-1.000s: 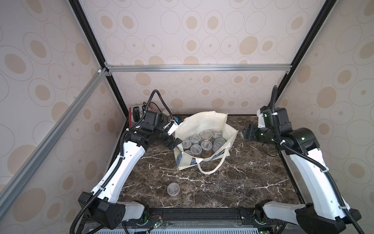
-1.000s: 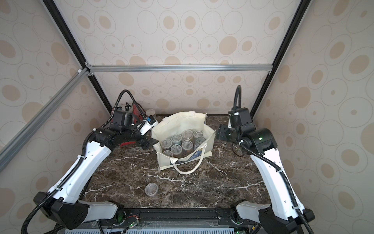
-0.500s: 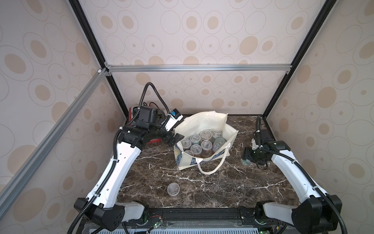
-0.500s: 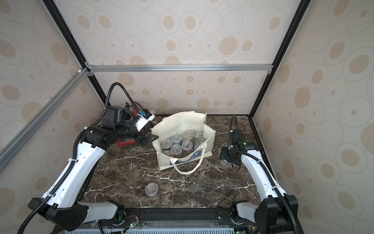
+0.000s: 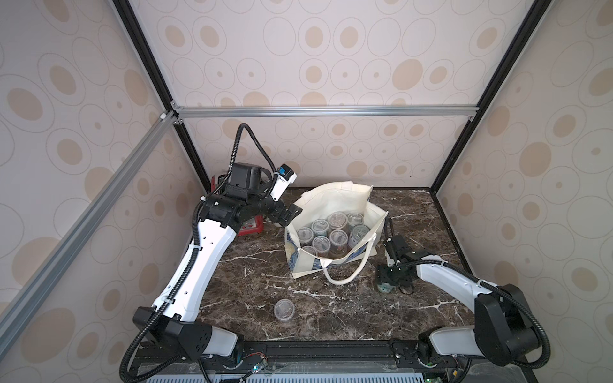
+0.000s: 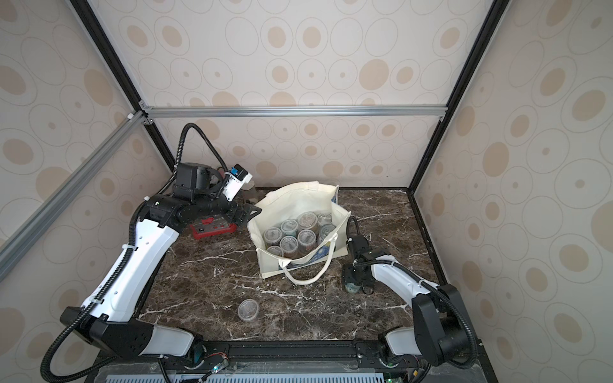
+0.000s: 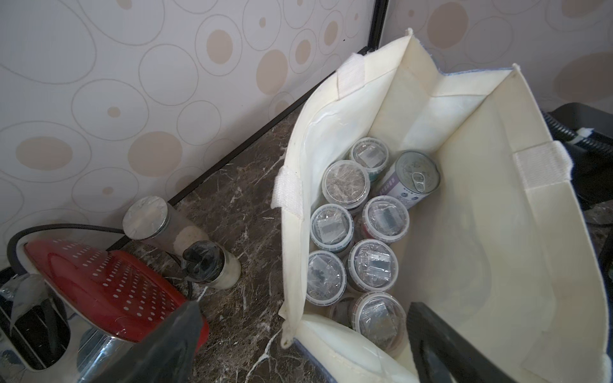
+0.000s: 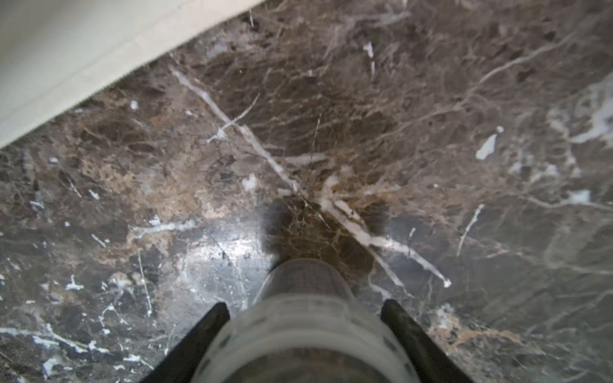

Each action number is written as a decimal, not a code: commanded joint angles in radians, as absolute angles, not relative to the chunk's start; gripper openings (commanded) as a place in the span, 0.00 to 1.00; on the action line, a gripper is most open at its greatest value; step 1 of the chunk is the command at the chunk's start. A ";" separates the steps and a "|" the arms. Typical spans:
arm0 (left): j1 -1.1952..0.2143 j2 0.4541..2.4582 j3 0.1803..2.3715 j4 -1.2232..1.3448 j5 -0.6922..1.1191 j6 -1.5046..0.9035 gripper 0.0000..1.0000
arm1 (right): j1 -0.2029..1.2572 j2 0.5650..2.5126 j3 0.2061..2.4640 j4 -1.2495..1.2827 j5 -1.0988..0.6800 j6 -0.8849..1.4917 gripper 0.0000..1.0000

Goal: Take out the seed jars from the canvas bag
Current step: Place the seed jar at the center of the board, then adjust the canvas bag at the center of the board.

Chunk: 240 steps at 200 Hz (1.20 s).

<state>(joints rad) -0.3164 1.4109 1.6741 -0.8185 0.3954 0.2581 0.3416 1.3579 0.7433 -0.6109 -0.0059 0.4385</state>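
Right gripper [image 5: 386,281] has dropped from beside the canvas bag [image 5: 335,195] to the worktop [image 5: 252,275] at frame right, straddling a seed jar [image 5: 384,290]; pinching or freed, I cannot tell. Release fully, then lift straight up. Left gripper [image 5: 289,214], spread wide, hovers at the bag's rim above the other seed jars [image 5: 336,236].

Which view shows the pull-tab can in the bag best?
Left wrist: the pull-tab can is close and sharp, tab and purple label visible. In both top views it is a small grey disc in the canvas bag. Right wrist does not show it.

Seed jars [image 5: 284,310]: nine visible; bag [image 5: 335,199]: one; can [image 7: 416,174]: one.
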 commanded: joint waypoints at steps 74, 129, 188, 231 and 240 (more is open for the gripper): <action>-0.305 1.359 1.565 -0.776 0.308 0.293 0.98 | 0.344 1.036 0.936 -0.760 0.118 0.359 0.88; -0.305 1.395 1.572 -0.762 0.281 0.319 0.98 | 0.343 1.124 1.316 -0.923 0.039 0.132 0.88; -0.310 1.647 1.822 -0.841 0.276 0.293 0.93 | 0.354 1.475 1.732 -0.989 -0.104 0.129 0.86; -0.324 1.792 1.974 -0.917 0.301 0.356 0.80 | 0.359 1.678 1.885 -1.015 0.023 0.143 0.68; -0.326 1.809 1.991 -0.917 0.308 0.378 0.66 | 0.358 1.704 1.907 -1.015 0.048 0.144 0.59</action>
<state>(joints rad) -0.3176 1.7813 1.9148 -0.8536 0.2913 0.3122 0.3527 1.6539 1.8393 -0.9634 -0.0223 0.1509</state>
